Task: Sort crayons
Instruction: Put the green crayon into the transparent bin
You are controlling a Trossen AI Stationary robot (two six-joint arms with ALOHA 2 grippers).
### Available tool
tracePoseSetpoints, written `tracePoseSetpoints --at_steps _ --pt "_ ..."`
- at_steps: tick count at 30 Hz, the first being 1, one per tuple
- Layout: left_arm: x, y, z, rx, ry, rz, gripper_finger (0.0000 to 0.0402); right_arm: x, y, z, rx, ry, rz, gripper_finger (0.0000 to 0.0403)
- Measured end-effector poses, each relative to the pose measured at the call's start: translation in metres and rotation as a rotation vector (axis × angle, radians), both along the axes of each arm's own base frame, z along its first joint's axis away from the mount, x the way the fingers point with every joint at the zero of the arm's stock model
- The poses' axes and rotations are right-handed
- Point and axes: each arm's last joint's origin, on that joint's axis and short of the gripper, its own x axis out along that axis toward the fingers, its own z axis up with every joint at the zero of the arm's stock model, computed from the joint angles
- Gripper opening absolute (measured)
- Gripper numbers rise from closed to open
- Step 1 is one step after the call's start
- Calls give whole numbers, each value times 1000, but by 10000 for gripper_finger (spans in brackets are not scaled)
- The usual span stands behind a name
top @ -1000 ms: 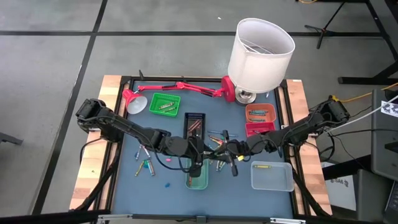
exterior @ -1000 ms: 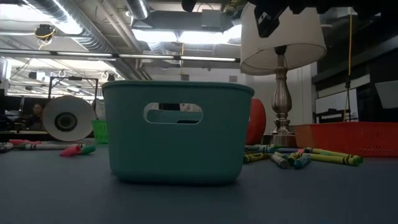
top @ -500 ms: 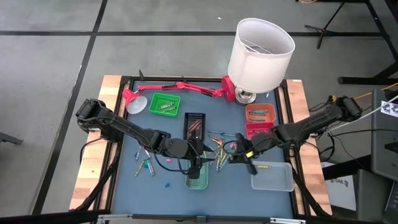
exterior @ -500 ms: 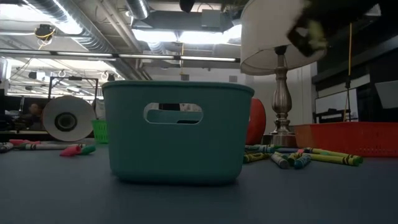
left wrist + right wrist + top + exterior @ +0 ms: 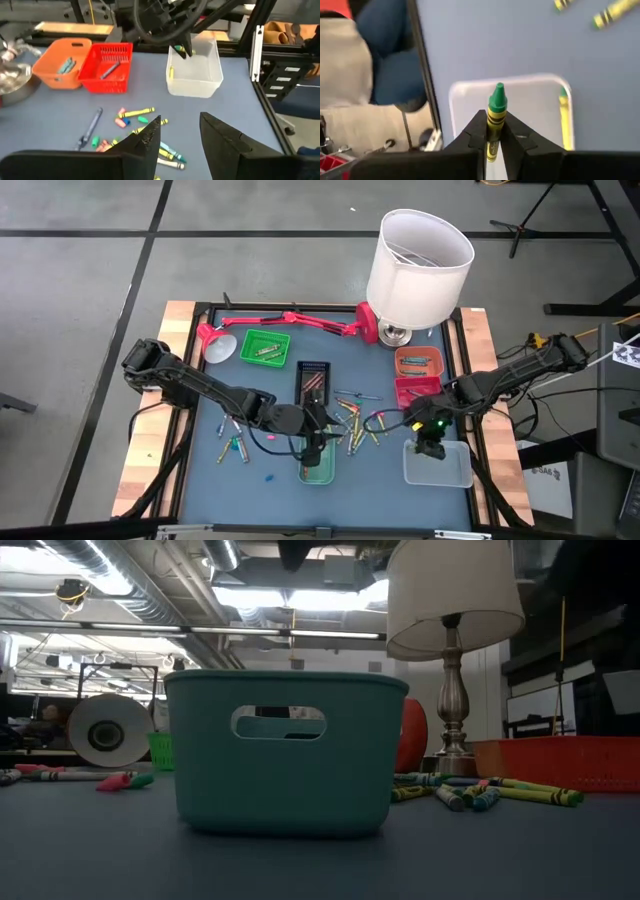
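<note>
The right tool (image 5: 431,448) gripped a green crayon (image 5: 496,116) over the clear tray (image 5: 455,472) near the bench's front right corner, best released low inside it; the left tool (image 5: 312,448) hung open.

Open blue tabletop (image 5: 200,480) along the near edge and in the near left corner, broken only by a few stray crayons (image 5: 232,446). Crowded through the middle: scattered crayons, teal bin (image 5: 317,468) under the left end effector (image 5: 312,442), black tray (image 5: 313,378) behind. Far edge blocked by red desk lamp (image 5: 285,319) and tall white-shaded lamp (image 5: 418,255). Right side taken by orange tray (image 5: 418,361), red tray (image 5: 416,387), and clear tray (image 5: 438,463) beneath the right end effector (image 5: 429,448).
</note>
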Motion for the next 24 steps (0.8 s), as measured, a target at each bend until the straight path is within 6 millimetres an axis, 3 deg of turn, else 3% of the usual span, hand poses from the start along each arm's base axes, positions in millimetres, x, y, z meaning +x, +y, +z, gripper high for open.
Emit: tracePoseSetpoints --at_steps 7,15,24 --pt "-9 1 -9 -73 135 40 103 -9 -2 -4 16 115 27 33" --pt "-36 4 -13 -222 406 17 88 -9 -2 -4 9 124 25 37" --pt "-61 8 -29 -245 724 86 82 -10 -2 -4 2 130 24 82"
